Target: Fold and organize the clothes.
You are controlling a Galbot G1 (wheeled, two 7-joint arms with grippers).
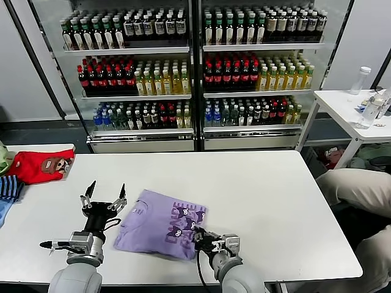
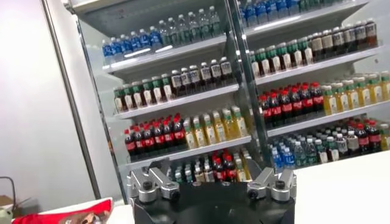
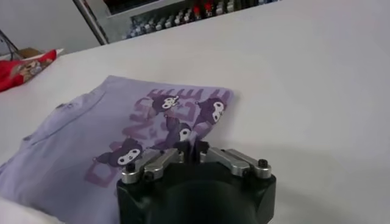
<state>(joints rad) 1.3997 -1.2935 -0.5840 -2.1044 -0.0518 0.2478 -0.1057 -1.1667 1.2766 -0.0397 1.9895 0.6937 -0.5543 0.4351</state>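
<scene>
The lavender T-shirt (image 1: 160, 224) lies folded and flat on the white table (image 1: 269, 201), its dark cartoon print facing up; it also shows in the right wrist view (image 3: 91, 143). My right gripper (image 1: 199, 235) is shut and low at the shirt's near right edge. Its fingertips (image 3: 192, 147) rest on the print's edge, and the shirt's edge shows between them. My left gripper (image 1: 105, 193) is open and empty. It is raised just left of the shirt with its fingers roughly level, and its fingers (image 2: 159, 182) face the drink shelves.
A red garment with a brown cartoon face (image 1: 41, 165) and a blue striped garment (image 1: 8, 188) lie at the table's left edge. Coolers full of bottles (image 1: 195, 73) stand behind. A side table with bottles (image 1: 360, 110) is at the far right.
</scene>
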